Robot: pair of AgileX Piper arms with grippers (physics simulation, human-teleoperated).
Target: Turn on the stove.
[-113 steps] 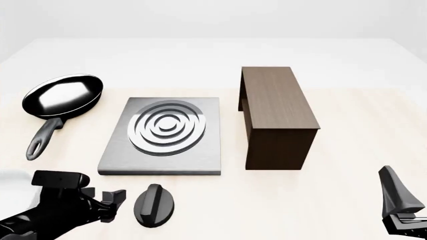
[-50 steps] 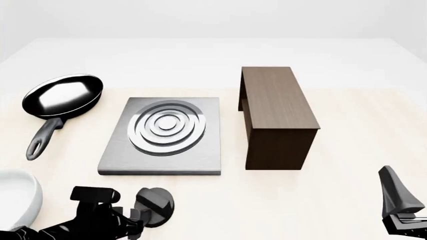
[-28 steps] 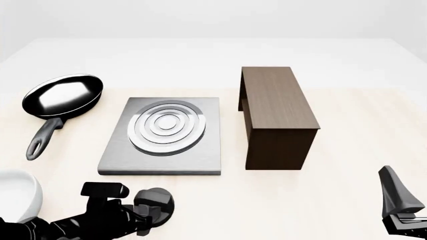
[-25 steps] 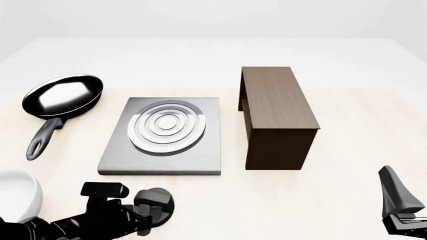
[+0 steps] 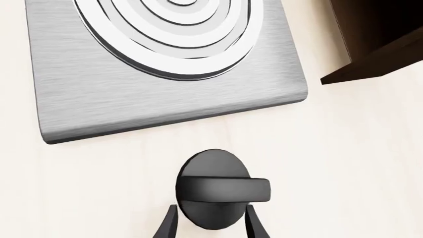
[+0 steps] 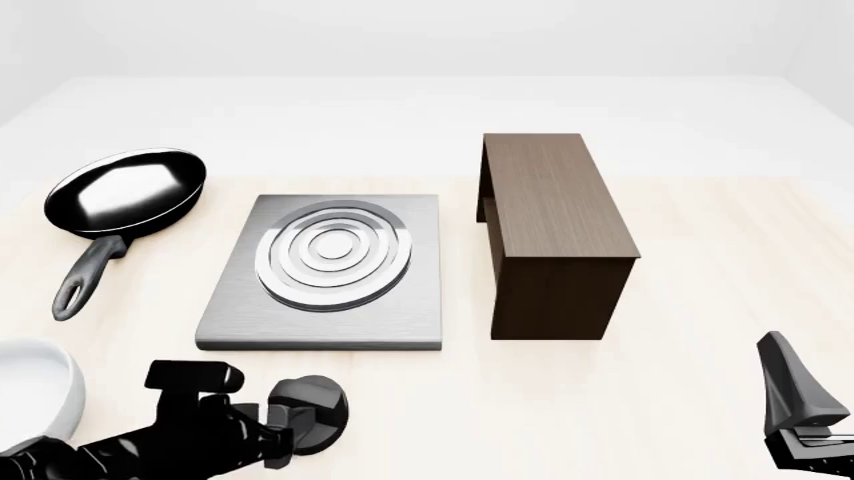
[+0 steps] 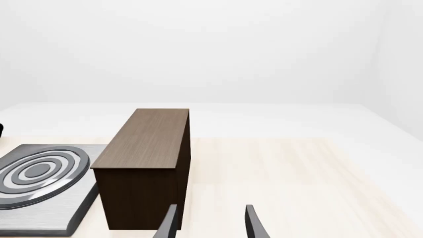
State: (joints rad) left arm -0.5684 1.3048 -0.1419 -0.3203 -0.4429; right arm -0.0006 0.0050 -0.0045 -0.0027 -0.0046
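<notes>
The stove [image 6: 327, 300] is a flat grey slab with silver burner rings; it also shows in the left wrist view [image 5: 165, 94] and the right wrist view [image 7: 39, 198]. Its black round knob [image 6: 318, 408] lies on the table just in front of the slab. In the left wrist view the knob [image 5: 223, 188] has its ridge lying crosswise. My left gripper [image 6: 284, 437] [image 5: 210, 210] is open, with a finger on each side of the knob's near edge. My right gripper [image 6: 801, 415] [image 7: 208, 223] is open and empty at the front right.
A black frying pan [image 6: 127, 190] lies left of the stove, handle toward me. A dark brown wooden box [image 6: 550, 225] [image 7: 148, 163] stands right of the stove. A white bowl [image 6: 30, 400] sits at the front left, beside my left arm.
My left gripper has moved right from the table's front left onto the knob, and shifted slightly left in the last half second. The knob's ridge has turned to lie crosswise. The right arm is still.
</notes>
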